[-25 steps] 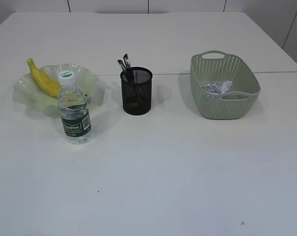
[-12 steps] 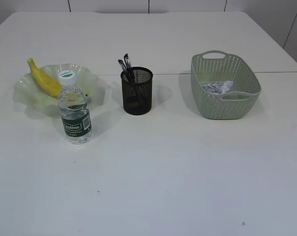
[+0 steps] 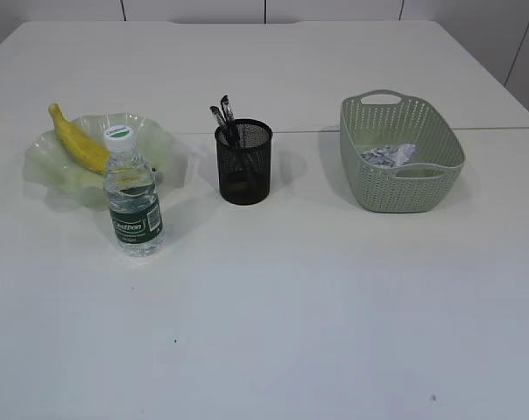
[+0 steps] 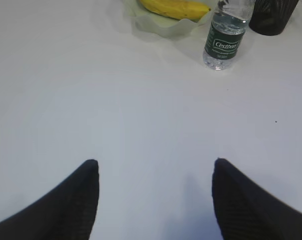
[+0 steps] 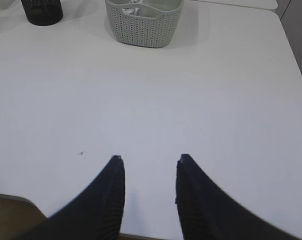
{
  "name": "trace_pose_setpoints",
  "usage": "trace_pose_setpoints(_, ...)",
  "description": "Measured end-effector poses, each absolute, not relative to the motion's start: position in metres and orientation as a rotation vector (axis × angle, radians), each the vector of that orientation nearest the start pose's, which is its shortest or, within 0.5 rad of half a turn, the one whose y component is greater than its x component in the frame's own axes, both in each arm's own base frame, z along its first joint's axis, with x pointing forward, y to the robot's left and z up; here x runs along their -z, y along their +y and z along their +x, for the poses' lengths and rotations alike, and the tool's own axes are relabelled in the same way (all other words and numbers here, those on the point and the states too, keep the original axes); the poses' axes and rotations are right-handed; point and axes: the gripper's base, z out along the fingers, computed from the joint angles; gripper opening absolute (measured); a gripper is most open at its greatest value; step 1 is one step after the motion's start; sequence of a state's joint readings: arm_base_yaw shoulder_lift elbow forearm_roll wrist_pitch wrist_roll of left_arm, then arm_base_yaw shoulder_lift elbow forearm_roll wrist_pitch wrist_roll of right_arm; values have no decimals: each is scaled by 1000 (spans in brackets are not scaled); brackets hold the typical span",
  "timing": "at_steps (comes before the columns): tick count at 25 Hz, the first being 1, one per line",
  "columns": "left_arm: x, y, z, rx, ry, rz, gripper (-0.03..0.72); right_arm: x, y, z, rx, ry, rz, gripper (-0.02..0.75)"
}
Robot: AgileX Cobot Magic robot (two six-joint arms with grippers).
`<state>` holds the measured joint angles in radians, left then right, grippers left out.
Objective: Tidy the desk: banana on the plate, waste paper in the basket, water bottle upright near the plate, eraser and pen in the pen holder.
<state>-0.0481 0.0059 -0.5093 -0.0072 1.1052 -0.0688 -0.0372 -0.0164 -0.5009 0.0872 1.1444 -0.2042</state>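
Yellow banana (image 3: 79,141) lies on the plate (image 3: 45,166), and the bottle (image 3: 133,196) stands upright just in front of that plate, touching or nearly touching its rim. Pens (image 3: 223,119) stick out of the mesh holder (image 3: 243,163); whether the eraser is inside it cannot be made out. Crumpled paper (image 3: 388,155) sits in the basket (image 3: 401,152). By the look of it the tidying is done or nearly so.

Neither arm shows in the exterior view. The left gripper (image 4: 155,172) hangs released and empty, jaws wide, high over bare table well short of the bottle. The right gripper (image 5: 149,165) is also empty, jaws parted more narrowly, near the table's front edge.

The main risk is the bottle: it is tall and light, so a careless sweep from the left arm could topple it or push it against the plate.

Compared with a second ago, nothing on the table has moved.
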Motion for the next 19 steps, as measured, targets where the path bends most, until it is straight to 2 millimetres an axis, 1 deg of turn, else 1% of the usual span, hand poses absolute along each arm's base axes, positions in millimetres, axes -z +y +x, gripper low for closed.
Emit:
trace_pose_setpoints(6, -276, -2, -7, 60, 2085, 52, 494, -271, 8, -11, 38, 2099, -190, 265)
trace_pose_setpoints(19, -276, -2, -7, 62, 2085, 52, 492, -271, 8, -11, 37, 2098, -192, 265)
